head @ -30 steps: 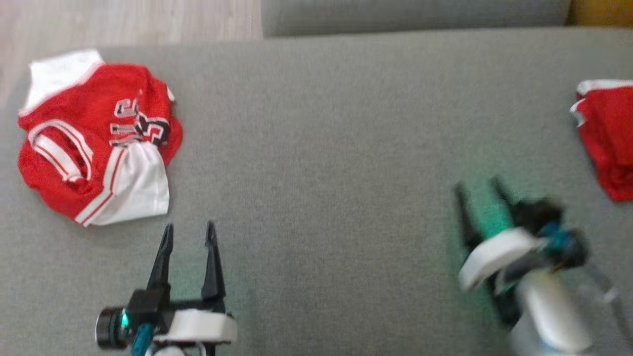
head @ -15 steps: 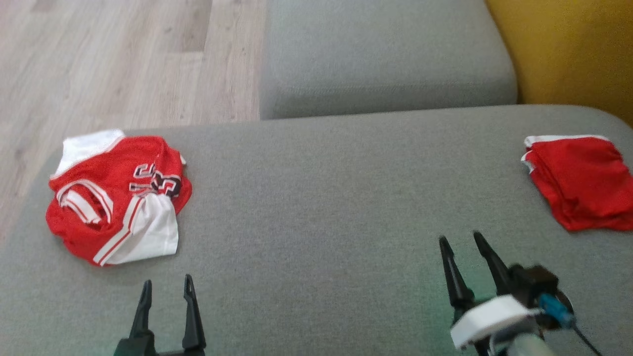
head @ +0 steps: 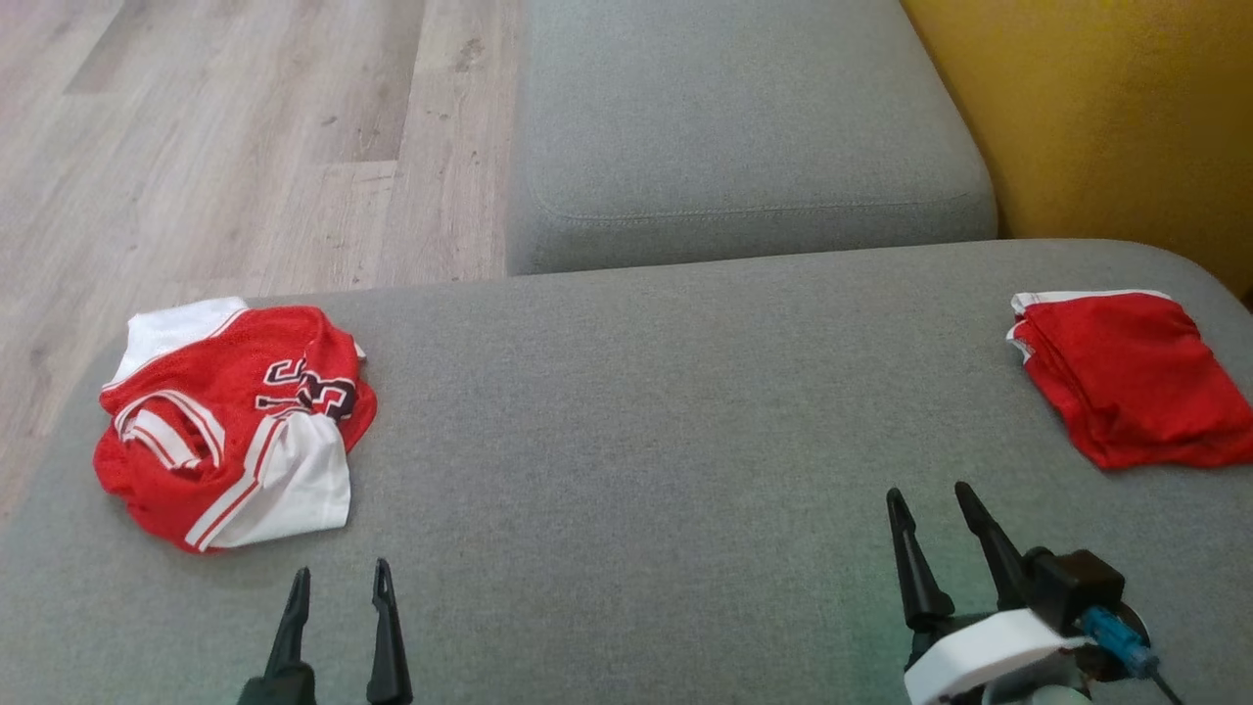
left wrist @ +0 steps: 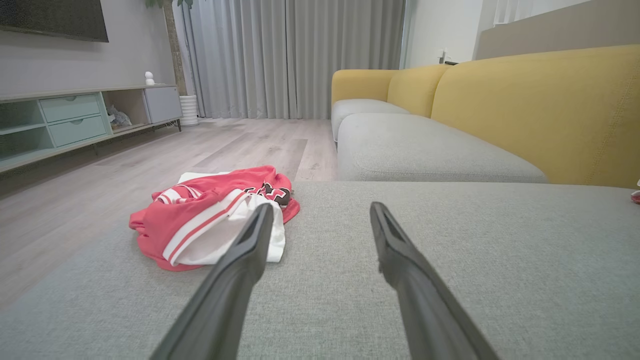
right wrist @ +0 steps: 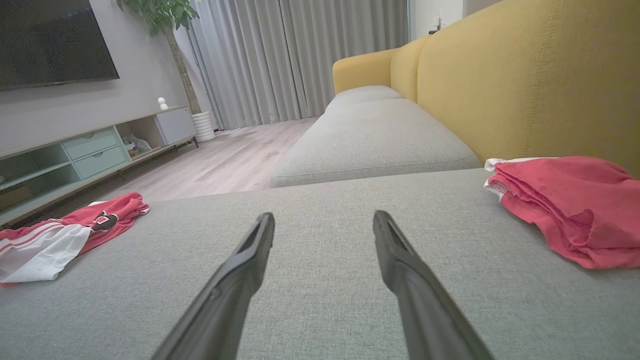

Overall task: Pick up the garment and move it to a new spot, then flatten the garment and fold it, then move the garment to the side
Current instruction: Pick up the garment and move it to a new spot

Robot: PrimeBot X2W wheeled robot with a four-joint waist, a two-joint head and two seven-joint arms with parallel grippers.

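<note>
A crumpled red and white jersey lies at the far left of the grey sofa cushion; the left wrist view has this jersey just ahead and left of my fingers. My left gripper stands open a little in front of it, holding nothing. A folded red garment rests at the right edge, also seen as the folded garment in the right wrist view. My right gripper stands open and holds nothing, in front and left of that folded piece.
A second grey seat cushion lies beyond the near one, with the yellow sofa back at the right. Wooden floor drops off past the cushion's left and far edge. A TV cabinet stands across the room.
The head camera has tilted up, so the whole scene sits lower in the picture. The right gripper has steadied from a blurred swing; both garments lie as before.
</note>
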